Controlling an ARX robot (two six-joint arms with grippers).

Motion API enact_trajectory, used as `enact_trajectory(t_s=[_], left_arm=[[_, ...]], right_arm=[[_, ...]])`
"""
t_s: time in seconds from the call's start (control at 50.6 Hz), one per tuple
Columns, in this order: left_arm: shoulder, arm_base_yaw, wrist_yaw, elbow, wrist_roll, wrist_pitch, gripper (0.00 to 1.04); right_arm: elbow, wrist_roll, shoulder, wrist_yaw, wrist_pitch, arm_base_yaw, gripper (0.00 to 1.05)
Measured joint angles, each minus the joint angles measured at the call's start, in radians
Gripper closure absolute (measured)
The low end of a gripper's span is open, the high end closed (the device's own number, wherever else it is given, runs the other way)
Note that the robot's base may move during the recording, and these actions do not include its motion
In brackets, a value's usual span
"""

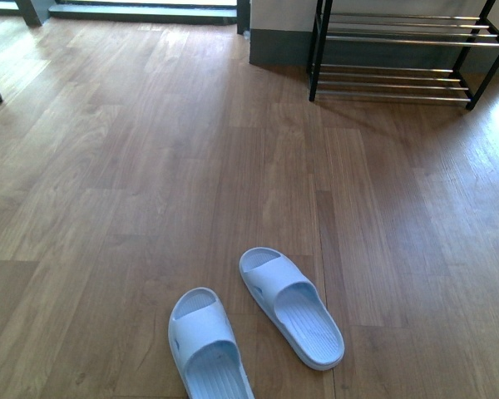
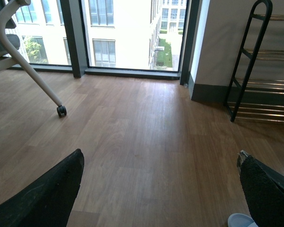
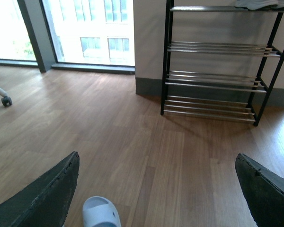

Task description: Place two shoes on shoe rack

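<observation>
Shoe rack [image 1: 399, 40] stands upper right in front view, long axis running left-right. Left gripper [image 2: 160, 158] and right gripper [image 3: 157, 160] both spread wide, empty.

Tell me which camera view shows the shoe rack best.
Right wrist view: the shoe rack appears with four tiers and both side frames. Front view catches only its lower tiers, cropped at the top edge. Left wrist view shows just one arched side and bar ends.
</observation>
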Motion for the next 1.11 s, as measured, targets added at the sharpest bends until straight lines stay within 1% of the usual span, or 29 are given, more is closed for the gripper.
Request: enact_trajectory(t_s=[1.106], left_arm=[[0.0, 0.0, 0.0, 0.0, 0.0, 0.0, 0.09]], right_arm=[[0.0, 0.0, 0.0, 0.002, 0.0, 0.0, 0.09]])
